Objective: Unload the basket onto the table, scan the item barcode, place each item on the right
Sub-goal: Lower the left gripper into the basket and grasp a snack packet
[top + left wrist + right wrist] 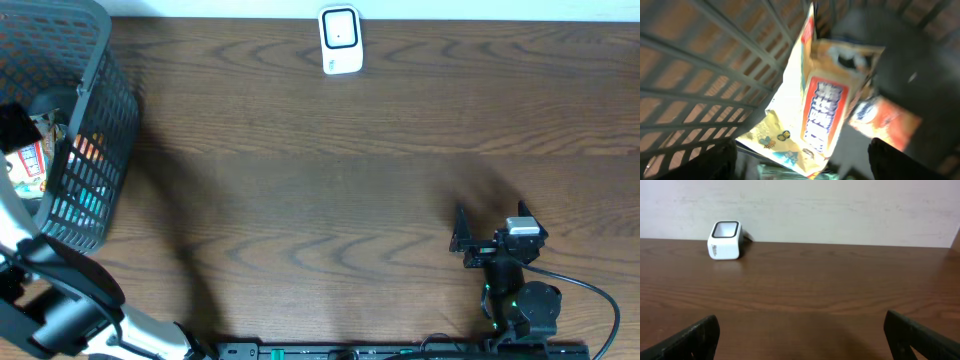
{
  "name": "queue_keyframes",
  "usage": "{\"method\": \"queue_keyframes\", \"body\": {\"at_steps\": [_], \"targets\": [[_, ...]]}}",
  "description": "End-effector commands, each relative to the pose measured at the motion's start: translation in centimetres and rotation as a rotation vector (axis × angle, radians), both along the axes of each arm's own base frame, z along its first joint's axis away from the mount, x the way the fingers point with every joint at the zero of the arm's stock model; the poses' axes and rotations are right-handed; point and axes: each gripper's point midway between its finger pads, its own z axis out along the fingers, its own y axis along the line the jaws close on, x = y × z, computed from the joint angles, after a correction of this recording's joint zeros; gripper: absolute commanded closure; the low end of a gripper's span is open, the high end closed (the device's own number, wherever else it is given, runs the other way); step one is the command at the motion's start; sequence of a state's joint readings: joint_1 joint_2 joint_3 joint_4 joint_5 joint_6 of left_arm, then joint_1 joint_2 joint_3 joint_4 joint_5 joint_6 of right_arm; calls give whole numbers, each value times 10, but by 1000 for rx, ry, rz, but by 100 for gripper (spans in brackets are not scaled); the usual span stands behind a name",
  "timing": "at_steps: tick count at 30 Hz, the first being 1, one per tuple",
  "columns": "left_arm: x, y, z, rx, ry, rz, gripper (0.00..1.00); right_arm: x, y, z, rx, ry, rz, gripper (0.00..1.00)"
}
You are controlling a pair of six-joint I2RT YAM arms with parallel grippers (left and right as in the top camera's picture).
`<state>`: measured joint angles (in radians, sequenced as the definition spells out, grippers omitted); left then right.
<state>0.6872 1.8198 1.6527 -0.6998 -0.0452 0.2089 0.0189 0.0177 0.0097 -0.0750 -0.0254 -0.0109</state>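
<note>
- At 10 o'clock on the table [300, 190], overhead, stands a grey basket [112, 110]; the left arm reaches into it from 7 o'clock.
- Inside the basket lies the packet [822, 107], cream with a red label. It is tilted, its top toward 12 o'clock in the left wrist view.
- The left gripper [802, 152] has its fingers [705, 160] wide apart, one on each side of the packet's lower end. I cannot tell whether either touches it.
- An orange-and-white pack [885, 122] lies just beside the packet, at its 4 o'clock.
- The white scanner [340, 40] sits at 12 o'clock on the table, well apart from the basket.
- The right gripper [458, 232] rests at 4 o'clock, empty, fingers wide, pointing toward 12 o'clock.
- From the right wrist, the scanner [725, 240] shows at 10 o'clock.
</note>
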Motion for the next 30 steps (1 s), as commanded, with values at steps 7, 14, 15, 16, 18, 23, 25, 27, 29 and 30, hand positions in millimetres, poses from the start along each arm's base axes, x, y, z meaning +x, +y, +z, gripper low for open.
{"method": "queue_keyframes", "body": {"at_steps": [7,14,15,16,18,23,25,27,29,30], "targets": [[-1,-1,-59,22,240,-124,21,0,0,-1,2,2,-1,1],[-2,-3,-100,8,365,-163,21,0,0,-1,2,2,-1,1],[-1,-4,-105,3,378,-172,21,0,0,-1,2,2,-1,1],[-1,-5,-110,3,391,-181,21,0,0,-1,2,2,-1,1],[0,-5,-118,21,429,-187,21,0,0,-1,2,2,-1,1],[-2,2,-133,62,493,-165,25,0,0,-1,2,2,-1,1],[-3,5,-139,65,508,-159,26,0,0,-1,2,2,-1,1],[-4,5,-145,62,517,-158,34,0,0,-1,2,2,-1,1],[-3,6,-147,61,518,-158,45,0,0,-1,2,2,-1,1],[-2,6,-147,63,514,-157,52,0,0,-1,2,2,-1,1]]}}
